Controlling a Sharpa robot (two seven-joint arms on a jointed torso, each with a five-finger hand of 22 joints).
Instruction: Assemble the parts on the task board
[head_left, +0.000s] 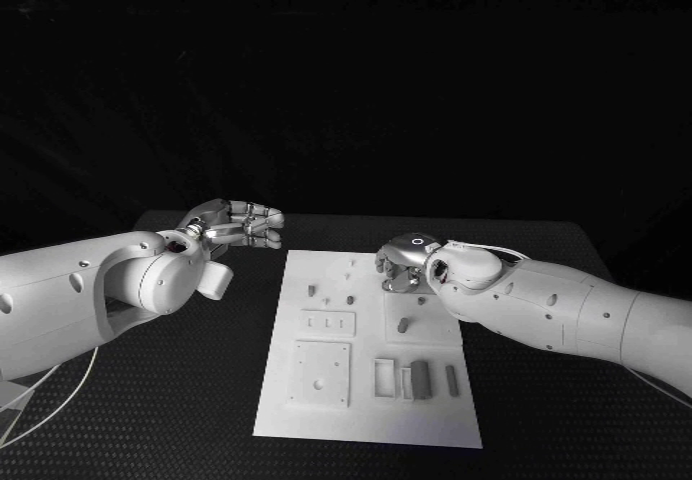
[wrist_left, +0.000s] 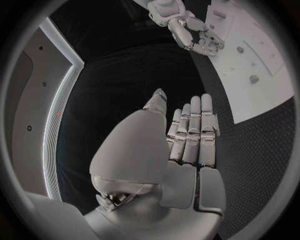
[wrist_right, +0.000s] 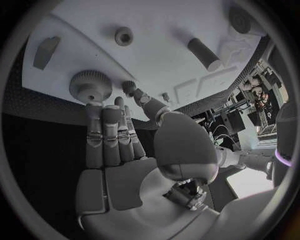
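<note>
task board (head_left: 433, 420): my right arm covers its right edge in the head view.
gear (wrist_right: 90, 86): my right hand (wrist_right: 115, 135) has fingertips over its near rim; contact unclear.
small parts (head_left: 329, 298): too small to identify from above.

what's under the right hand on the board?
The right hand hovers over the board's far edge. The right wrist view shows a large gear and a small gear by its fingertips. The hand holds nothing. Its fingers hide the board beneath them.
</note>
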